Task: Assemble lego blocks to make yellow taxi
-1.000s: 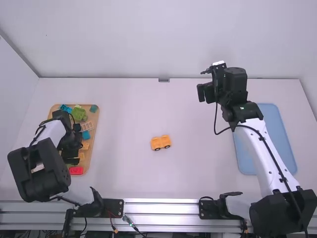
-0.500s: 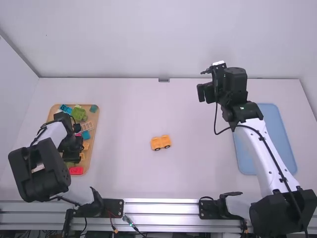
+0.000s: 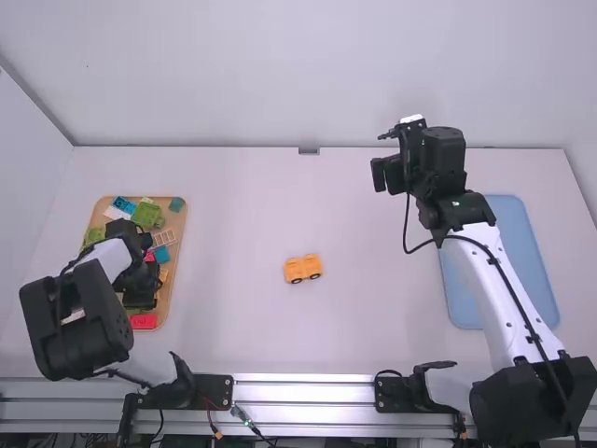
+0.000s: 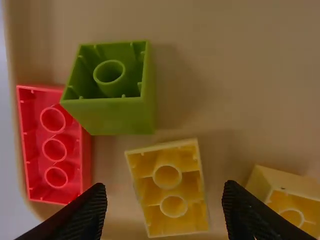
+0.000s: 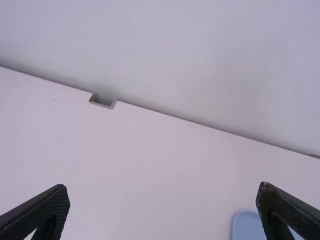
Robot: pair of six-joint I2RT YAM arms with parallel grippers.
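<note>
One orange-yellow plastic car with black wheels (image 3: 303,269), mid-table. One yellow rectangular plastic block, hollow side up (image 4: 171,191), on the tan rounded tray (image 3: 179,241), between the parted, empty fingers of the left gripper (image 3: 140,297). One green square hollow block (image 4: 122,115), near the yellow one; one red rectangular hollow block (image 4: 86,165), beside the green. Right gripper (image 3: 383,175): over the table's far part, fingers wide apart, grasping nothing. One flat blue tray (image 3: 460,306), at the table's right.
</note>
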